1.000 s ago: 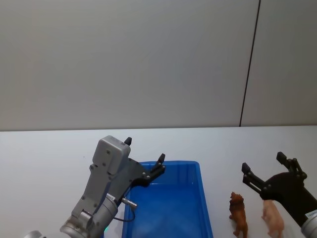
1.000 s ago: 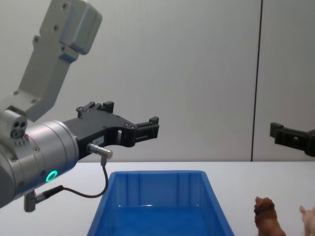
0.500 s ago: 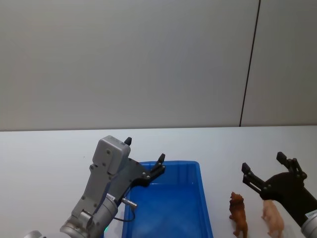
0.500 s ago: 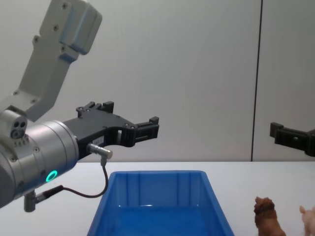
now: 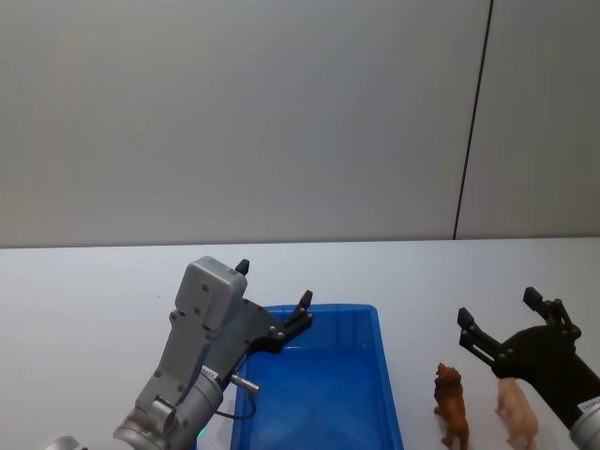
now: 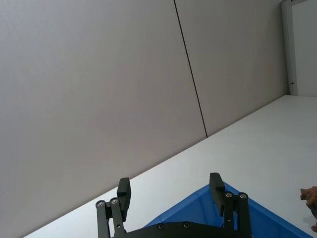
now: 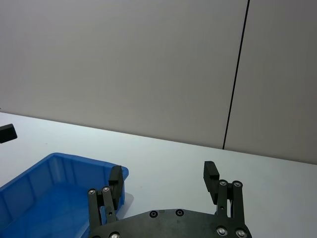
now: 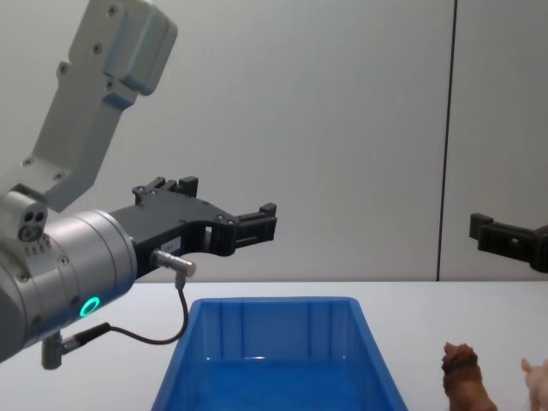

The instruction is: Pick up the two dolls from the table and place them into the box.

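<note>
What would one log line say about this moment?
left gripper: open, raised by box | right gripper: open, above pink doll | brown doll: beside it, on table right of box

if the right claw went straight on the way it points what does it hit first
Nothing close: the open right claw points over bare table toward the grey wall. The brown doll and pink doll sit below its line. Depth is unclear; likely the wall.

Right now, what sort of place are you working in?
Probably a robot lab or test bench: a white table against plain grey wall panels, with a blue bin, a brown toy animal and a pink one set out.
</note>
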